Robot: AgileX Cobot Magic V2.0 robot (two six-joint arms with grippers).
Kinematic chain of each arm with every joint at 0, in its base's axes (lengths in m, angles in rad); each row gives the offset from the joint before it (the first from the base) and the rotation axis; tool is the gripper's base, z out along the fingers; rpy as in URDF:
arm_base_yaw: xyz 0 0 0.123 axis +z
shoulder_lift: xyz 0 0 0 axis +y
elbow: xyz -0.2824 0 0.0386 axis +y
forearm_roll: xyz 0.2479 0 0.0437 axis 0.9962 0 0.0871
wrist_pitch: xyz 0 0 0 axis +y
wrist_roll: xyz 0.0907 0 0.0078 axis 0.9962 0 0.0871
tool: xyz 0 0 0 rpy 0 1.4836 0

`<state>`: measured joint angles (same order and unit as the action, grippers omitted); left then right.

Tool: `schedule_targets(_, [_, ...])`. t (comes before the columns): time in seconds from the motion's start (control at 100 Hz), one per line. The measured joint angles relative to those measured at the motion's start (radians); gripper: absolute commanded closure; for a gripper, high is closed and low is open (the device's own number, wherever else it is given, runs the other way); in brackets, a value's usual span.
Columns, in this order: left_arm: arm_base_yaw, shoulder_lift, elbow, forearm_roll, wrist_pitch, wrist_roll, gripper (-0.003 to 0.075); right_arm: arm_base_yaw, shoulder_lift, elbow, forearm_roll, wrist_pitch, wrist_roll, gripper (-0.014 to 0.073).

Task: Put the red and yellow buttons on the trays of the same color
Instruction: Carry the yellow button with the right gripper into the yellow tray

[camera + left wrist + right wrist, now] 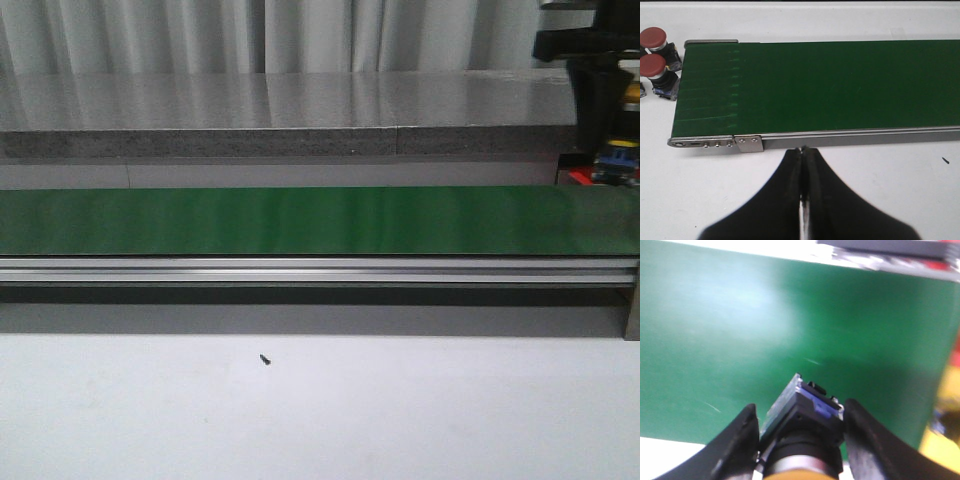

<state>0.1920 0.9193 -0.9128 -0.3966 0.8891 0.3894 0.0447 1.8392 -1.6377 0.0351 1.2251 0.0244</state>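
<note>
Transport is served: a yellow button (802, 440) is clamped by the right gripper (799, 442) over the green belt (730, 330); the left gripper (803, 165), closed, is parked at six o'clock.

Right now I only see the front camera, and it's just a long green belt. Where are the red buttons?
Observer: The left wrist camera shows a red button and a second red button side by side on the white table, just off the end of the green belt.
Operator: Is the left claw holding one?
Observer: No, the left claw is shut with nothing in it.
Operator: What about the right claw?
Observer: The right claw grips a yellow button over the belt.
</note>
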Motion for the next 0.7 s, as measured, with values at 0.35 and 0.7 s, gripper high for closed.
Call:
schedule_targets(0.35, [0.000,0.000,0.000,-0.007,0.000,0.000,0.0740,-0.267,-0.094,0.128,0.000,-0.029,0.002,0.0336])
schedule_targets(0.7, [0.000,0.000,0.000,-0.008,0.000,0.000,0.0740,-0.489,-0.095,0.189,0.045,-0.108,0.002,0.0336])
